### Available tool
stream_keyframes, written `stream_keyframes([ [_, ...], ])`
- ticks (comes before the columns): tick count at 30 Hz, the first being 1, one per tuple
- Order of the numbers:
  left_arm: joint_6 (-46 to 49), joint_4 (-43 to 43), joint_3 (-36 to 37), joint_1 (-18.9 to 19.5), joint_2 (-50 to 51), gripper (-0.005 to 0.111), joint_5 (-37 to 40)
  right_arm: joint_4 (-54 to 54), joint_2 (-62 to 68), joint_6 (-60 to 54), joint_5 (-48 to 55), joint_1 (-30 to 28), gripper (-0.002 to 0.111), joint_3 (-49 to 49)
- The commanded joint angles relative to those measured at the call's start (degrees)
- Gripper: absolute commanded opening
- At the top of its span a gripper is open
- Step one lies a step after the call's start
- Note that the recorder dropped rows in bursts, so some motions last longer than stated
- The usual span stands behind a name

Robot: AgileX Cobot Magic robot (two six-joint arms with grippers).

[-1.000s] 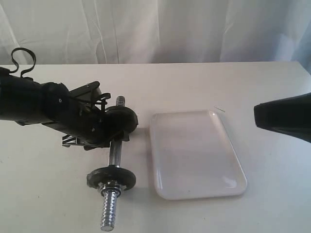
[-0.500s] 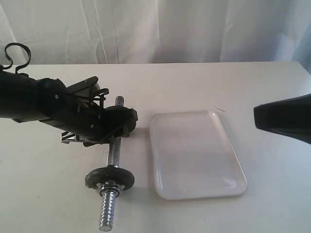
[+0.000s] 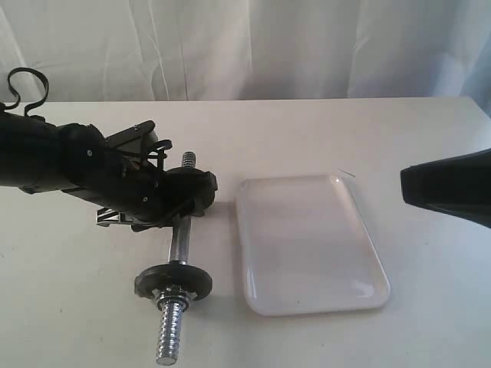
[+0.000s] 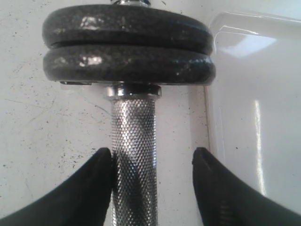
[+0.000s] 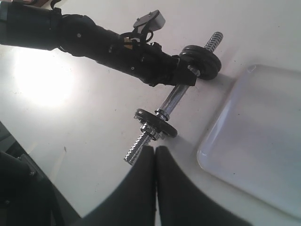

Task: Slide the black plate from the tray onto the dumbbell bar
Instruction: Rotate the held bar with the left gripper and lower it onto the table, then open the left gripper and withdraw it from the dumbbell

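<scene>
The dumbbell bar (image 3: pixel 181 241) lies on the table left of the white tray (image 3: pixel 307 245). The tray holds nothing. Two black plates sit side by side on the bar's far end (image 4: pixel 127 66), pressed together; either could be the task's black plate. A smaller black disc (image 3: pixel 175 281) sits near the bar's front threaded end. My left gripper (image 4: pixel 153 157) is open and straddles the knurled bar just in front of the two plates. One finger (image 4: pixel 101 162) touches the bar, the other stands apart. My right gripper (image 5: pixel 155 148) is shut on nothing, off to the right of the tray (image 5: pixel 254 136).
The white table (image 3: pixel 322 130) ends at a white curtain (image 3: pixel 253 46) at the back. My left arm (image 3: pixel 54 157) stretches in from the left edge. The right gripper's black body (image 3: pixel 449 188) hangs at the right edge, beside the tray.
My left arm rose slightly a second ago, and the bar moved a little with it. Hardly anything has moved in the last half second.
</scene>
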Motion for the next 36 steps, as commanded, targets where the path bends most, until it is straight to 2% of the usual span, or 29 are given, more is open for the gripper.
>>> stream_keyframes([
  [1, 0.15, 0.38, -0.19, 1.31, -0.90, 0.057, 1.37, 0.31, -0.39, 0.27, 0.41, -0.38, 0.000, 0.26],
  [10, 0.15, 4.04, -0.19, 4.58, -4.95, 0.056, 4.17, 0.31, -0.39, 0.27, 0.41, -0.38, 0.000, 0.26],
  [15, 0.28, 5.74, -0.19, 4.67, -5.53, 0.056, 5.36, 0.31, -0.39, 0.27, 0.41, -0.38, 0.000, 0.26],
  [17, 0.28, 5.74, -0.19, 4.67, -5.53, 0.048, 6.43, 0.31, -0.39, 0.27, 0.69, -0.38, 0.000, 0.26],
  [23, 0.28, 8.84, -0.08, 4.67, -5.53, 0.000, 9.06, 0.31, -0.39, 0.27, 0.69, -0.38, 0.000, 0.26],
  [36, 0.31, 9.23, 0.00, 4.67, -3.21, 0.000, 9.86, 0.31, -0.39, 0.27, 0.69, -0.38, 0.000, 0.26],
])
